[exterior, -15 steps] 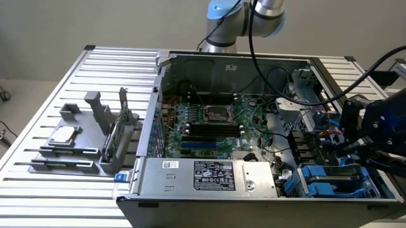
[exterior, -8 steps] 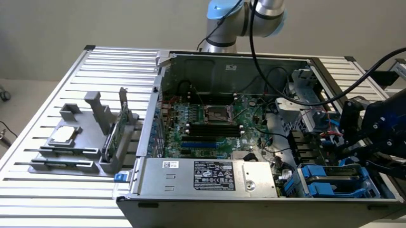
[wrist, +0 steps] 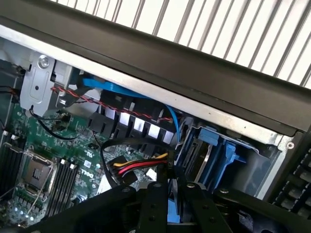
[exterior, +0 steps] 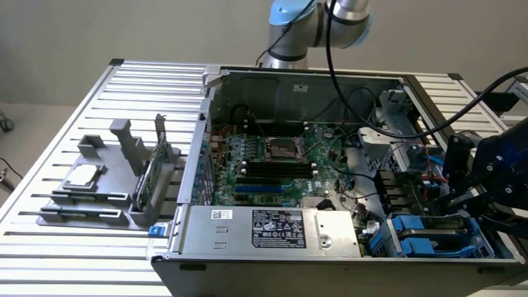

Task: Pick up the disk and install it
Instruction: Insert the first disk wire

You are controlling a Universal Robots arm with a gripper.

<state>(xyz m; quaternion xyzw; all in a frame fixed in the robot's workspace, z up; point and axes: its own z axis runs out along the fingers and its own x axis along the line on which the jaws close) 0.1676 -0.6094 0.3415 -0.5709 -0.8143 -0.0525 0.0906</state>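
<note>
Cable (wrist: 172,208) tight between the 2 fingers (wrist: 156,206)

We read little here. In the wrist view, white letters on the green motherboard (wrist: 77,141), just beside the memory slots (wrist: 64,187), spell DELL. In the exterior view, lower middle of the frame, a black label (exterior: 279,228) on the silver power supply (exterior: 206,234) carries white print and marks too small for us to read. The white sticker (exterior: 222,214) just beside it is equally unreadable.
</note>
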